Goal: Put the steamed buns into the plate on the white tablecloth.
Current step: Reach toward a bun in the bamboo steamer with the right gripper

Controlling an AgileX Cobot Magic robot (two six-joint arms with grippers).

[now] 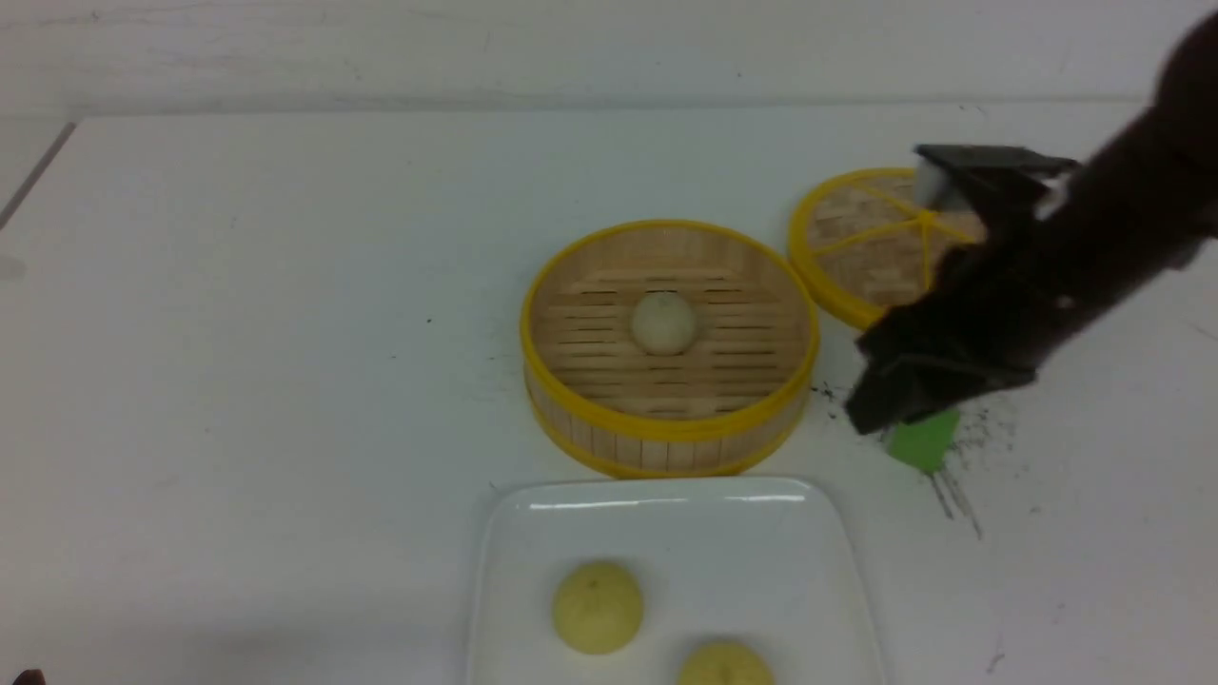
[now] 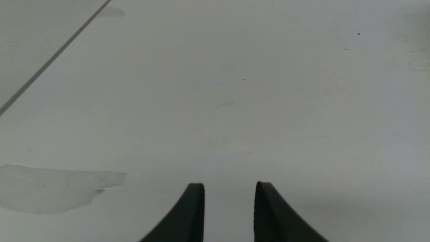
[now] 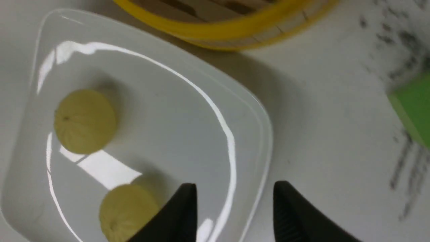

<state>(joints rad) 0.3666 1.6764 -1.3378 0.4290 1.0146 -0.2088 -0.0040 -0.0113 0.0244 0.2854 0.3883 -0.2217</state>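
Note:
Two pale yellow steamed buns (image 1: 598, 606) (image 1: 725, 666) lie in the glossy white plate (image 1: 666, 490) at the near edge of the white tablecloth (image 1: 238, 333). A third, off-white steamed bun (image 1: 663, 322) sits in the middle of the bamboo steamer (image 1: 666, 430). My right gripper (image 1: 890, 404) hangs right of the steamer, beyond the plate's far right corner. In the right wrist view the gripper (image 3: 235, 185) is open and empty over the plate's rim (image 3: 262, 117), with both yellow buns (image 3: 85, 121) (image 3: 126, 210) beside it. My left gripper (image 2: 230, 184) stands open over bare cloth.
The steamer's woven lid (image 1: 861, 243) lies at the back right, partly behind my right arm. A small green cube (image 1: 925, 442) sits just under the right gripper, on a patch of dark speckled marks (image 1: 961, 495). The steamer stands directly behind the plate.

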